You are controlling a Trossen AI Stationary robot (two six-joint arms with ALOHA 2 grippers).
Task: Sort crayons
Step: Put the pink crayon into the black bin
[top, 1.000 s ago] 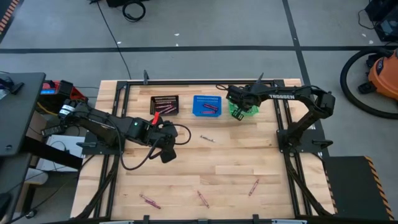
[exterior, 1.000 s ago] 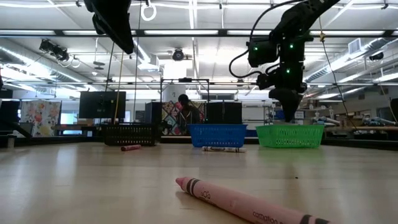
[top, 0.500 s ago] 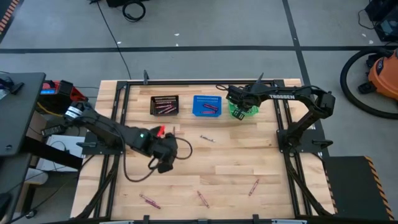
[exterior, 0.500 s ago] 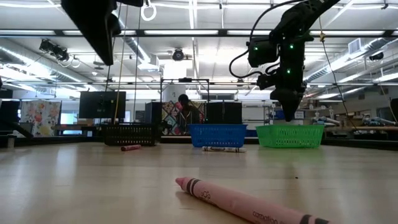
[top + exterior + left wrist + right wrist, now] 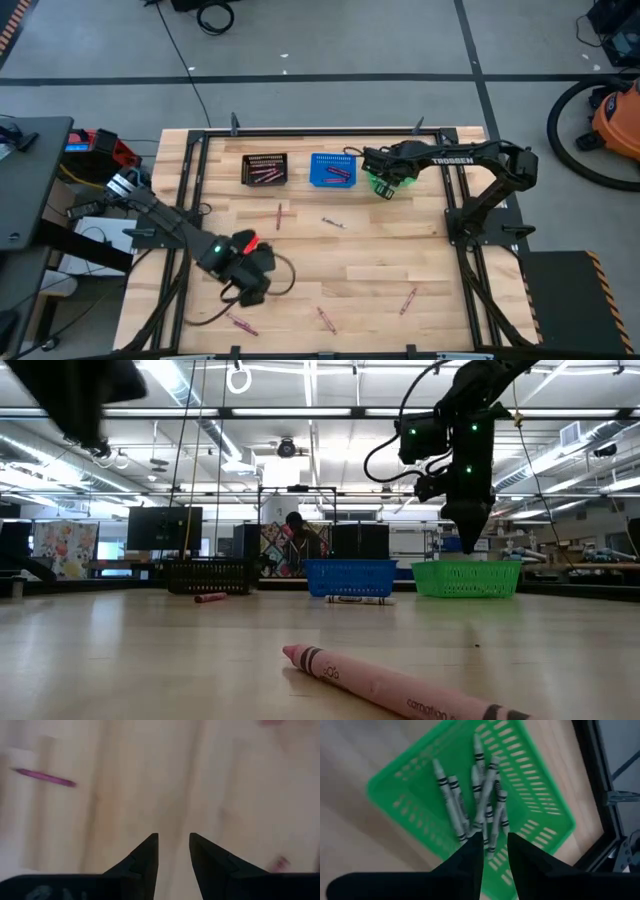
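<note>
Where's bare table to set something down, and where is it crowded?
Bare wood: the right half between the pale crayon at centre and the pink crayon near the front edge. Crowded: the back row, black basket, blue basket and green basket with the right gripper over it. Front left holds the left gripper and more crayons.
</note>
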